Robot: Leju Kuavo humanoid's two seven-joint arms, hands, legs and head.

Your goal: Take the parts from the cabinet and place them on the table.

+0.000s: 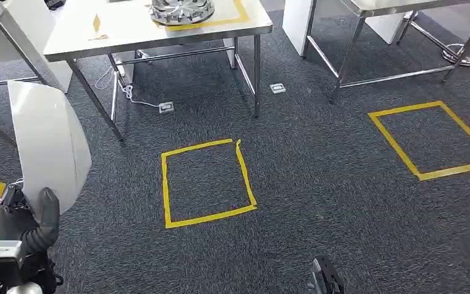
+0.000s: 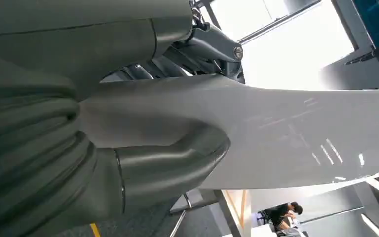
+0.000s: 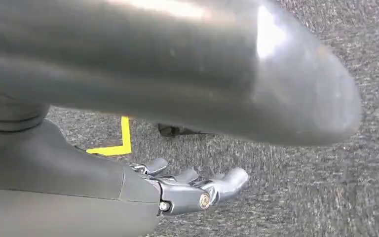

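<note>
1. My left hand (image 1: 33,223) holds a white curved panel part (image 1: 49,144) at the lower left of the head view; the part stands upright above the hand, with its rounded edge towards the top.
2. In the left wrist view, my thick grey thumb (image 2: 177,160) presses on one face of the white part (image 2: 286,133), and the darker fingers (image 2: 207,44) lie behind the opposite face, so the part is clamped between them.
3. My right hand (image 3: 192,190) hangs over the dark grey carpet (image 1: 318,177). Its fingers are spread slightly apart, only lightly curved, and hold nothing.
4. A steel table (image 1: 67,37) stands ahead at the upper left of the head view. A round silver finned part (image 1: 182,11) rests on its top, inside a yellow tape outline (image 1: 242,13).
5. A small yellow tag (image 1: 96,23) lies on the same table top, well apart from the finned part.
6. A yellow tape square (image 1: 165,196) marks the carpet in front of me, between me and the table. A second yellow tape square (image 1: 398,144) lies to the right.
7. A second steel table frame (image 1: 343,61) stands at the upper right.
</note>
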